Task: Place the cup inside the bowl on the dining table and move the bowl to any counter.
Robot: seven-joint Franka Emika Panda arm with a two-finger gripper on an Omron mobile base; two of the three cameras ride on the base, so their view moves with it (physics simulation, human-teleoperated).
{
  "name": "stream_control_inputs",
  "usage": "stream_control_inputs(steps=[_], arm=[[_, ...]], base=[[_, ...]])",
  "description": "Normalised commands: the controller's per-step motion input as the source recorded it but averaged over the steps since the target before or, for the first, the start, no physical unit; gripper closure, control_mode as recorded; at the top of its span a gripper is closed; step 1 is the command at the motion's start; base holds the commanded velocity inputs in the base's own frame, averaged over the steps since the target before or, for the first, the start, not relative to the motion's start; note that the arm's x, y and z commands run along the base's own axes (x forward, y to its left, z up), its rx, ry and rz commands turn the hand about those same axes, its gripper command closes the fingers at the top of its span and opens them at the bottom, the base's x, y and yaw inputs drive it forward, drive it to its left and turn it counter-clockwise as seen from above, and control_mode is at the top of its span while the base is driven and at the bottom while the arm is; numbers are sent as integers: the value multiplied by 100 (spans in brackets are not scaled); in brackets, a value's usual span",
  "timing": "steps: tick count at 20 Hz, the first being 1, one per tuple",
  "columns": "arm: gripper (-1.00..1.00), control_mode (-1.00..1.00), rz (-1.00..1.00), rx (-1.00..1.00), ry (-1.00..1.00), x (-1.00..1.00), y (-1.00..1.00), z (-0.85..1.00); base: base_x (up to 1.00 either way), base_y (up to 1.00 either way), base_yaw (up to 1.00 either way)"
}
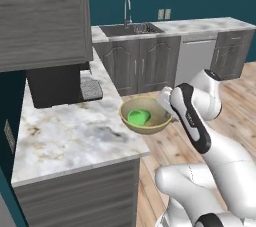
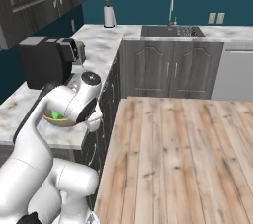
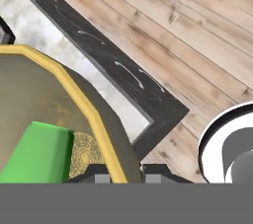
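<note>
The tan bowl [image 1: 150,123] hangs at the right edge of the marble counter [image 1: 70,131], partly over the floor. I cannot tell whether it rests on the top. The green cup [image 1: 139,117] lies on its side inside it. My gripper [image 1: 168,111] is shut on the bowl's right rim. In the hand view the yellow rim [image 3: 81,102] runs down between my two fingertips [image 3: 101,174], with the cup [image 3: 37,151] at the lower left. From the right base view the bowl [image 2: 63,121] and cup [image 2: 56,116] peek out behind my arm. The dining table is out of view.
A black coffee machine [image 1: 55,86] stands on the counter behind the bowl, under a low wall cabinet [image 1: 45,16]. A sink [image 1: 131,29] and dishwasher [image 1: 195,58] line the far teal wall. A paper towel roll [image 2: 109,17] stands in the corner. Wooden floor [image 2: 173,159] spreads to the right.
</note>
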Motion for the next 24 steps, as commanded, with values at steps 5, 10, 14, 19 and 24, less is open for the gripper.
stream_control_inputs(steps=[5, 10, 14, 19, 24], arm=[[100, -100, -9, 16, 0, 2, 7, 0], [100, -100, -3, 3, 0, 0, 5, 0], [100, -100, 0, 0, 0, 0, 14, -18], [100, -100, 0, 0, 0, 0, 56, -27], [100, -100, 0, 0, 0, 3, 59, -4]], base=[[0, 0, 0], [0, 0, 0], [0, 0, 0], [0, 0, 0], [0, 0, 0]])
